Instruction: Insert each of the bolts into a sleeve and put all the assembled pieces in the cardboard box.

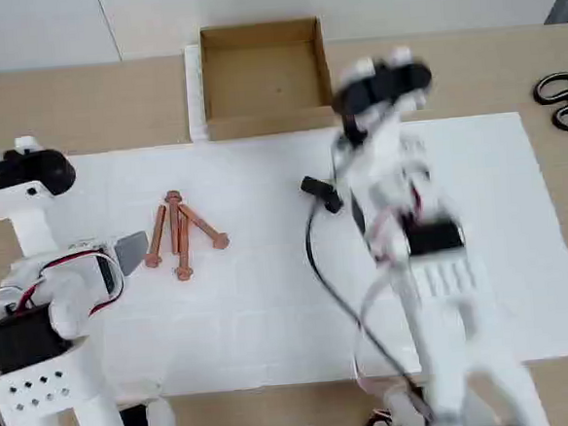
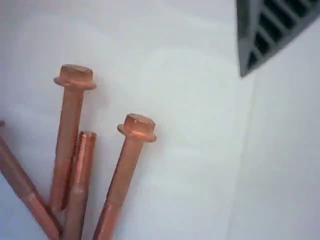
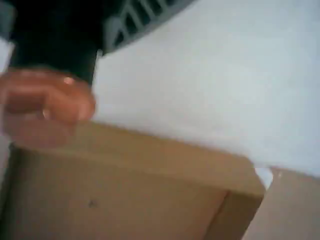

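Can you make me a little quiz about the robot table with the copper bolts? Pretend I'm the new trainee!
1. Count: how many bolts lie loose on the white sheet?
2. True or false: the cardboard box already has pieces inside it.
3. Pick one: what lies off the white sheet, on the side away from the bolts?
A. scissors
B. a cup
C. a hammer

Key: 1. four. 2. false, the box looks empty from the high view. 3. A.
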Action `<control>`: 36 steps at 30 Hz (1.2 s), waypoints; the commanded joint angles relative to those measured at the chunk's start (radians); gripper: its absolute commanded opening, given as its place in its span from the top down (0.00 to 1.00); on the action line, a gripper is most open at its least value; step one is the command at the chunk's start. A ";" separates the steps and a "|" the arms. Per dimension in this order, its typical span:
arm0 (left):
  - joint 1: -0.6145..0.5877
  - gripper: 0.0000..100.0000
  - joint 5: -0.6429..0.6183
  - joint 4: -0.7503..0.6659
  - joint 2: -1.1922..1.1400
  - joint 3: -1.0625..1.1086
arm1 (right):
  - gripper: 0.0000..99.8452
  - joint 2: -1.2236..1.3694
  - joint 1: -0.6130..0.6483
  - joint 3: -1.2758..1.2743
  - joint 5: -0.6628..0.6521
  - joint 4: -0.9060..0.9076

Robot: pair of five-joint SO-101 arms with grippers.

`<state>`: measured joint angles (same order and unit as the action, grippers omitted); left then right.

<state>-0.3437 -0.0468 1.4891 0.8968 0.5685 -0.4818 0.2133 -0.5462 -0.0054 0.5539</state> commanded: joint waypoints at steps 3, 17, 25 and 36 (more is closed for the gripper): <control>-0.006 0.68 0.000 0.008 0.011 0.035 | 1.00 0.453 -0.008 0.506 -0.002 -0.087; -0.006 0.68 0.000 0.008 0.011 0.050 | 1.00 1.282 0.004 1.487 -0.006 -0.088; -0.006 0.68 0.000 0.008 0.011 0.051 | 1.00 1.678 0.036 1.892 -0.009 -0.087; -0.003 0.68 0.000 0.006 0.011 0.051 | 0.93 1.880 0.028 2.082 -0.009 -0.077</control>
<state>-0.3437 -0.0468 1.4891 0.8968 0.6237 1.4285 0.2440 1.4392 -0.0054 0.4971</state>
